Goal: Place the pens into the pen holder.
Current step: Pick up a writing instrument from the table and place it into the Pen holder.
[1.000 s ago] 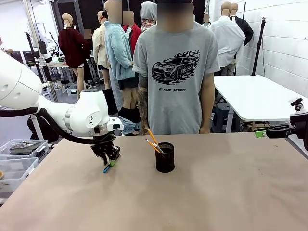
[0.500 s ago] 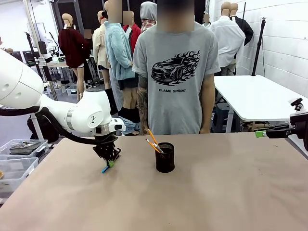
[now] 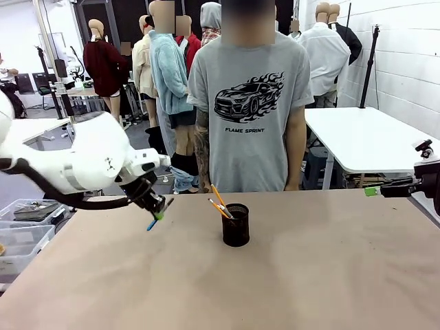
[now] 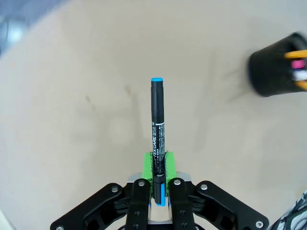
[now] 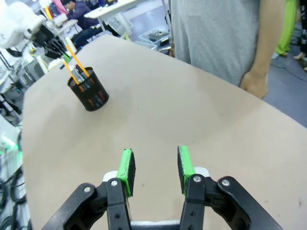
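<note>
Left gripper (image 3: 157,208) clamped tight on black marker pen with blue end cap (image 4: 158,124), green pads pinching its rear end; pen runs straight out along the fingers, toward 12 in left wrist view. Front view: pen slants, blue tip low at 7, looks clear of the brown table (image 3: 309,275). Black wire-mesh cylindrical pen holder (image 3: 236,227) upright at 3 o'clock from this gripper, well apart, several other pens (image 3: 217,195) leaning in it. Left arm nearer, wrist tilted, elbow back at 9. Right gripper (image 5: 154,165) jaws apart, empty, well above table, holder far off at 11
</note>
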Controlling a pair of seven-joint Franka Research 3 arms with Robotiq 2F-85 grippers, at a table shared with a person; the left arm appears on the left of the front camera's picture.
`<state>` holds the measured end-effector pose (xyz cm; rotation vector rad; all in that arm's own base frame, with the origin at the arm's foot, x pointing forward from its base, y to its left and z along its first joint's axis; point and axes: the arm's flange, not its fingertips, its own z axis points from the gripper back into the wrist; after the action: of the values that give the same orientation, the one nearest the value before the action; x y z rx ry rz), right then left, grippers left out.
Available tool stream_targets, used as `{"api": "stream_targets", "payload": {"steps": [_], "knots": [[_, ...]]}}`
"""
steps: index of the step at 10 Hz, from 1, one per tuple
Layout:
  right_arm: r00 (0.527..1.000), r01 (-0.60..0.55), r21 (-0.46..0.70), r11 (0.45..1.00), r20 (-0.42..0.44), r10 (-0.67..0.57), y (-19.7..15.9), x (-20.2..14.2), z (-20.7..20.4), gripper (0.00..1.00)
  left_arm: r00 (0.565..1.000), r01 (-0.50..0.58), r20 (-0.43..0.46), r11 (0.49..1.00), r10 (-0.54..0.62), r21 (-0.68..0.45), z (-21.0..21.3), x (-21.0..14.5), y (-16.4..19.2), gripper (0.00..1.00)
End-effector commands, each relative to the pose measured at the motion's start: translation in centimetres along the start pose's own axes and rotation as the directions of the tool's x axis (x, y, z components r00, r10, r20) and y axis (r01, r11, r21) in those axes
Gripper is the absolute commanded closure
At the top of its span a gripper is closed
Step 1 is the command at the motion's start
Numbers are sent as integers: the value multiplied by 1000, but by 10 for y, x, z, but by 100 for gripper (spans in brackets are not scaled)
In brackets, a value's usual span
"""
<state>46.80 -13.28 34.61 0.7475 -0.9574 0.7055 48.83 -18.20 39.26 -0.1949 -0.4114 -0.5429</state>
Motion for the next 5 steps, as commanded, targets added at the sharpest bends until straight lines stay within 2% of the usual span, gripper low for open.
{"api": "stream_targets", "payload": {"steps": [1,3,4,5], "knots": [[1000,-12,12,1000,-4,12,-1,0,0,53,975,166,180,969,-133,-183,19,-34,1,100],[1000,-12,12,1000,-4,12,-1,0,0,53,930,293,299,924,-215,-246,31,-43,-16,100],[1000,-12,12,1000,-4,12,-1,0,0,53,893,363,376,889,-247,-279,36,-45,-26,100],[1000,-12,12,1000,-4,12,-1,0,0,53,841,467,451,823,-300,-323,38,-45,-36,100]]}}
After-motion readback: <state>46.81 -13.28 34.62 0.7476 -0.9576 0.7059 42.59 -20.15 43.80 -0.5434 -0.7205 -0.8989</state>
